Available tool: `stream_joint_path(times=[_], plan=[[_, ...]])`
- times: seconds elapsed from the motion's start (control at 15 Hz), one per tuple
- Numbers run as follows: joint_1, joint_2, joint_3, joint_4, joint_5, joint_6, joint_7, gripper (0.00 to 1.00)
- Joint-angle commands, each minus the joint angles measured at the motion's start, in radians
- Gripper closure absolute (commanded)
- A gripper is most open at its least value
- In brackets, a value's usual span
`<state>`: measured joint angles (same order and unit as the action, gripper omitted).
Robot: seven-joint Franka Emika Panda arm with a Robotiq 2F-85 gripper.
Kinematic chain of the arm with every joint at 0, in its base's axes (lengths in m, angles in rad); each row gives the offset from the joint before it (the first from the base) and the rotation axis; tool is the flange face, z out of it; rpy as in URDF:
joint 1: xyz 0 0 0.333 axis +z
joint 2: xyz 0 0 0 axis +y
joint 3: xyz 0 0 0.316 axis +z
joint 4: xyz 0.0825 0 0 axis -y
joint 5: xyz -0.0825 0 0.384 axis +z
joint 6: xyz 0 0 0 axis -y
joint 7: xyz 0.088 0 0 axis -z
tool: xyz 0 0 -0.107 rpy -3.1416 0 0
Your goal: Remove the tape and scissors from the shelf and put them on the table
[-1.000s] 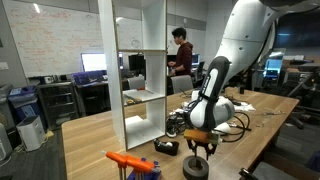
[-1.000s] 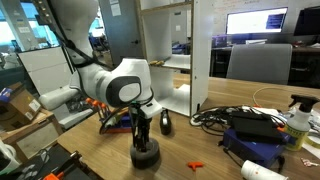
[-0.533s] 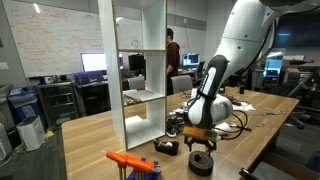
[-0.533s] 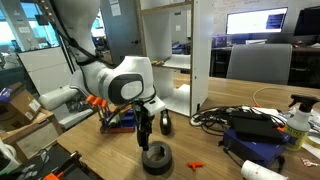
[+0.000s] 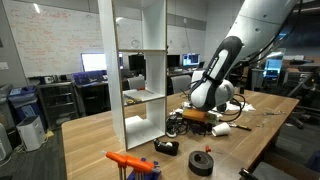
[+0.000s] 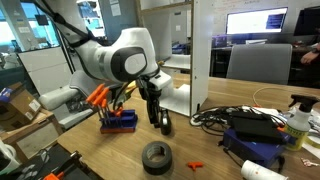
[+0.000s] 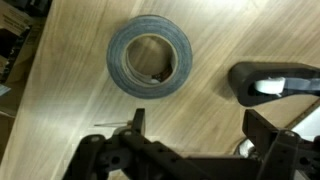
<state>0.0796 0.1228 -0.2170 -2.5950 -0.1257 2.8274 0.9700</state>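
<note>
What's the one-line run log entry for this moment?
tape: flat on table, not held | gripper: open, empty, above table, clear of tape

The tape (image 6: 157, 157) lies on open desk (image 6: 110, 148), with bare wood all round it and clear air straight above. The scissors lie just beside it. Beyond the tape, a flat black object (image 5: 167, 146), the shelf (image 5: 105, 80) and a cable tangle (image 6: 220, 117) block the way. Well apart from the tape, an orange-and-black tool (image 5: 133, 162) takes up the desk edge.
</note>
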Motion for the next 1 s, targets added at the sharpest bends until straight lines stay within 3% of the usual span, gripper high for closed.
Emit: stream_joint_path(times=[0.0,0.4,0.93], plan=[[-0.012,-0.167,0.011,0.021,-0.153,-0.110,0.078,0.00],[-0.080,-0.295,0.170,0.148,-0.262,-0.236,-0.037,0.00],[-0.104,-0.280,0.275,0.283,-0.279,-0.196,-0.197,0.00]])
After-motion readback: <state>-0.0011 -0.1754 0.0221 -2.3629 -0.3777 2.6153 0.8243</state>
